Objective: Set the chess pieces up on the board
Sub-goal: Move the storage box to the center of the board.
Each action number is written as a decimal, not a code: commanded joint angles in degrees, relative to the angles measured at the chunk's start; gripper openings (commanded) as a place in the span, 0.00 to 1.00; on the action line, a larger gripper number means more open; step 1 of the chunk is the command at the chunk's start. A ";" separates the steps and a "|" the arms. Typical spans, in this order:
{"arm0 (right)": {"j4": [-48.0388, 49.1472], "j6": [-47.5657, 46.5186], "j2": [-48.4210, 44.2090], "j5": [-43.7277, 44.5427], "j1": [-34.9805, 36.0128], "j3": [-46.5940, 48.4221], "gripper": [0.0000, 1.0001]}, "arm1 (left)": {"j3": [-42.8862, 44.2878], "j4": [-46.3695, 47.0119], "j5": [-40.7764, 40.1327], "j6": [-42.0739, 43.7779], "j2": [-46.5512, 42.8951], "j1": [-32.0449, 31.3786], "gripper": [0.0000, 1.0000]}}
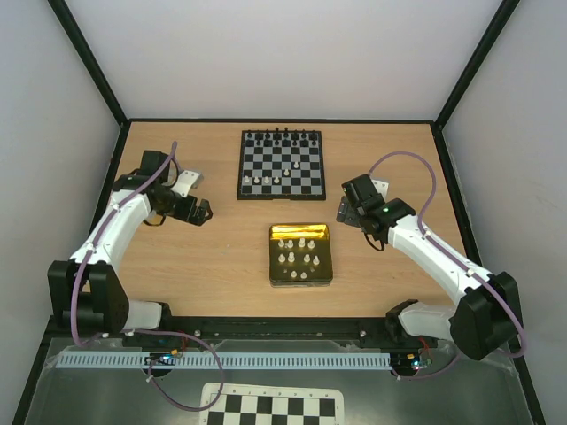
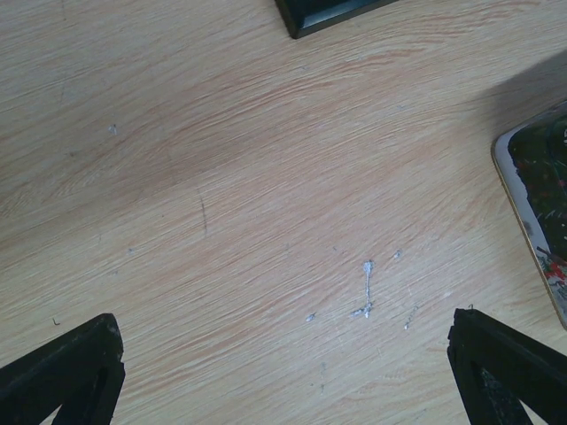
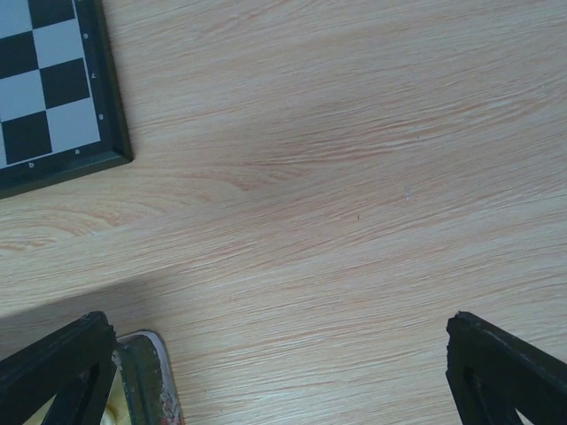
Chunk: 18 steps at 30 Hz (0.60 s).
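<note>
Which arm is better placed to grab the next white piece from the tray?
Right, probably. The right pincer, open, hovers beside the tray holding the white pieces; the left pincer sits farther off.

Wood-grain counter [image 1: 221, 257], white walls [image 1: 292, 53] on three sides, black corner posts [image 1: 89, 62], even light.

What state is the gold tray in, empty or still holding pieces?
Still holding pieces: the top view shows several white chess pieces standing in rows inside the gold tray.
</note>
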 commanded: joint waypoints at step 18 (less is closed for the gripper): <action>-3.87 -0.43 2.31 -6.96 2.09 3.72 0.98 | -0.68 -0.30 -1.94 -0.79 -0.18 -1.26 0.99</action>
